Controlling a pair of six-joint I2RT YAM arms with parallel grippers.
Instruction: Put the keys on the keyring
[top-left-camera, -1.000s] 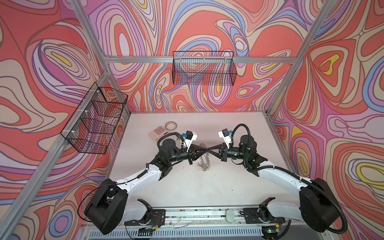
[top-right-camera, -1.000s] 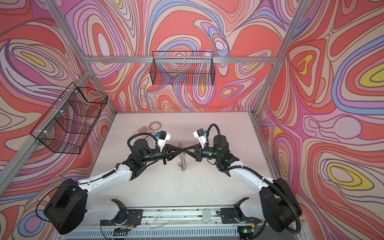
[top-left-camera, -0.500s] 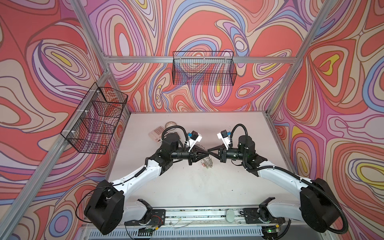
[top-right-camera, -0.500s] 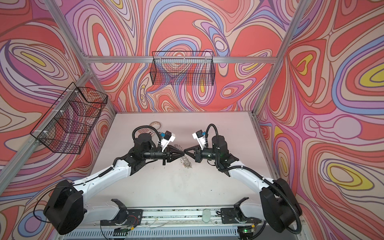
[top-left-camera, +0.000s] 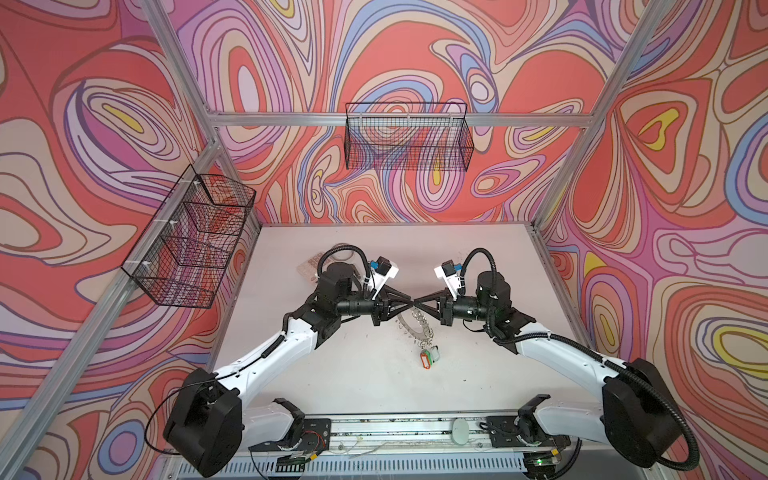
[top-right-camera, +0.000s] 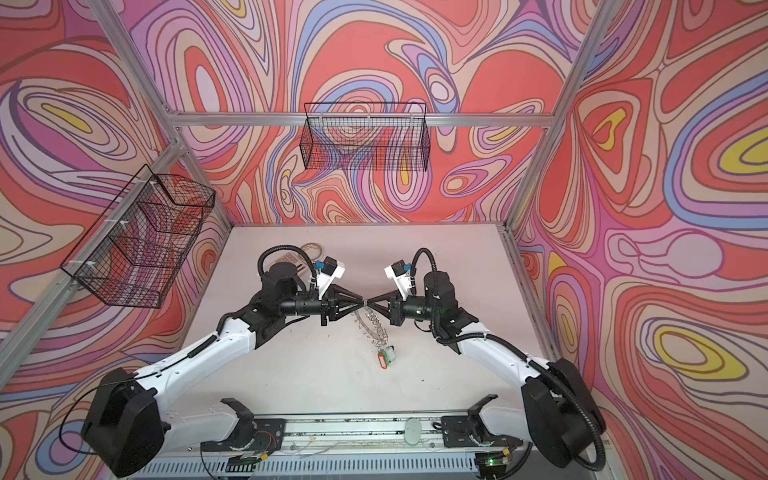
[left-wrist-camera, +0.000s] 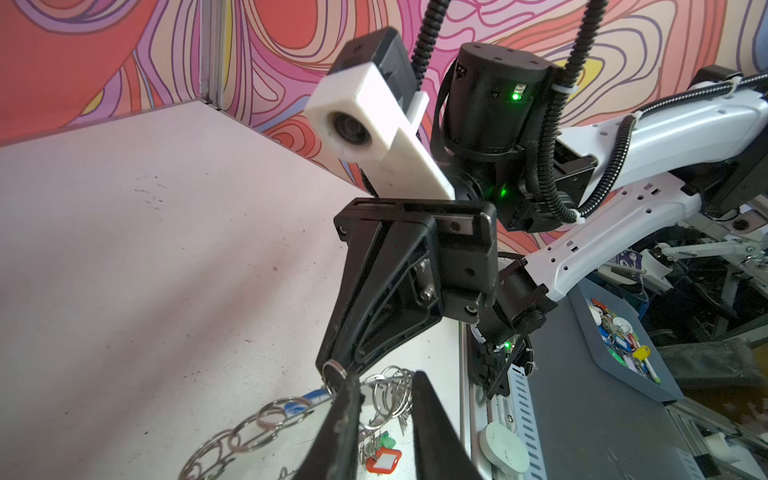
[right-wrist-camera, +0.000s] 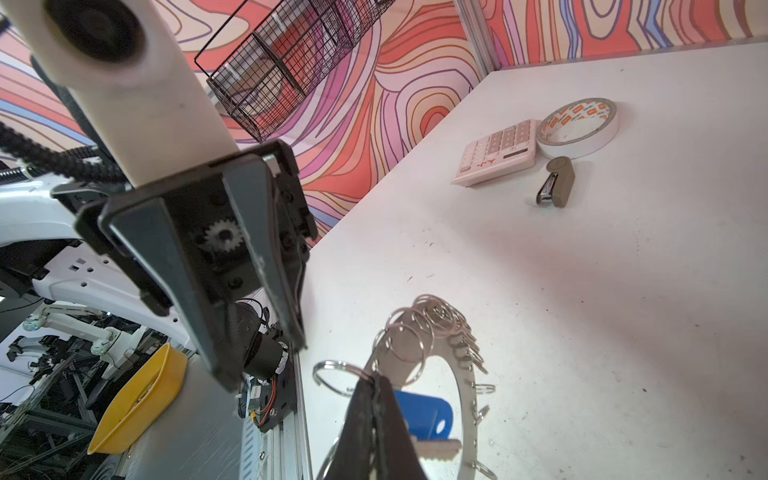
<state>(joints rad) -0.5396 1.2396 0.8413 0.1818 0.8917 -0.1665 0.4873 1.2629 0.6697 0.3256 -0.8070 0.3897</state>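
Note:
In both top views my two grippers meet tip to tip above the table's middle. My right gripper (right-wrist-camera: 374, 380) is shut on the rim of the grey keyring (right-wrist-camera: 466, 386), which hangs tilted below it (top-left-camera: 405, 326). A blue-tagged key (right-wrist-camera: 424, 411) hangs behind the right fingers. Keys with a red-orange tag (top-left-camera: 425, 360), a green tag (left-wrist-camera: 388, 440) and a pale mint tag (top-left-camera: 435, 354) dangle from the keyring's low end. My left gripper (left-wrist-camera: 386, 376) is open with nothing between its fingers; one finger (left-wrist-camera: 347, 415) lies against a small wire loop (left-wrist-camera: 332, 371).
A calculator (right-wrist-camera: 494, 153), a tape roll (right-wrist-camera: 577, 124) and a small tan stapler (right-wrist-camera: 557, 183) lie at the table's back left. Wire baskets hang on the back wall (top-left-camera: 407, 141) and the left wall (top-left-camera: 191, 237). The arm bases (top-left-camera: 374, 432) line the front edge.
My left gripper's jaws have come apart. The keyring now hangs lower from the right gripper, with the tagged keys dangling. Both grippers stay near the same spot.

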